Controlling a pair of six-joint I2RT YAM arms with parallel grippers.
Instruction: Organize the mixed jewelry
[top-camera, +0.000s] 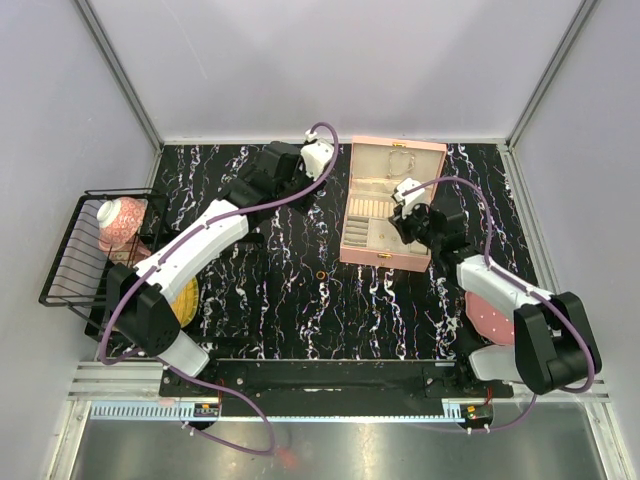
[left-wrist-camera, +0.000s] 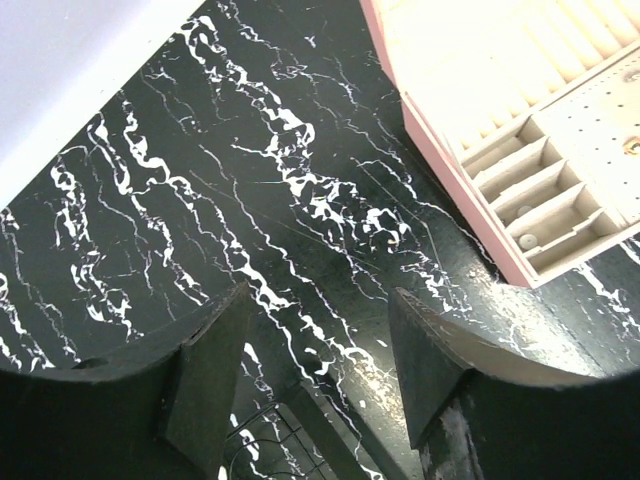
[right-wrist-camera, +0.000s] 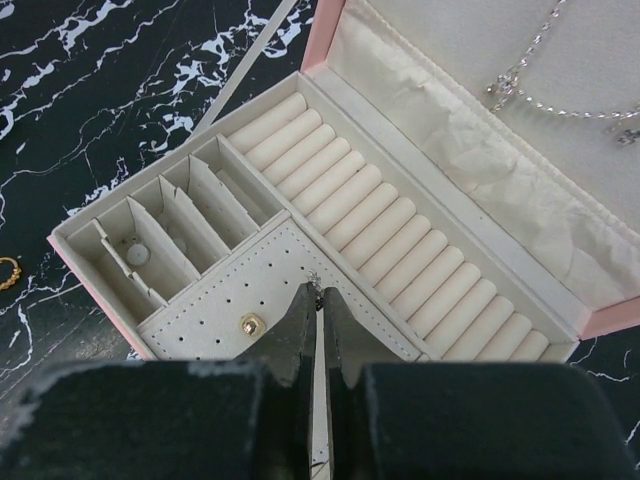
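Since the tiny silvery piece (right-wrist-camera: 315, 283) at the tips of my right gripper (right-wrist-camera: 318, 297) looks pinched between fingers pressed together, just over the perforated panel (right-wrist-camera: 220, 320) at the lower middle of the wrist view, I judge the step in hand is seating it there. To do it well I should come down straight, aim for a free hole clear of the gold stud (right-wrist-camera: 252, 324) just to the left, and part the fingers only once the piece rests. The gold ring (top-camera: 321, 273) lies loose on the black surface (top-camera: 280, 300) near the overhead frame's centre, just left of the pink box (top-camera: 380, 260). A thin chain (right-wrist-camera: 540, 65) lies in the lid at upper right. My left gripper (left-wrist-camera: 318, 300) hangs spread apart, empty, over the surface.
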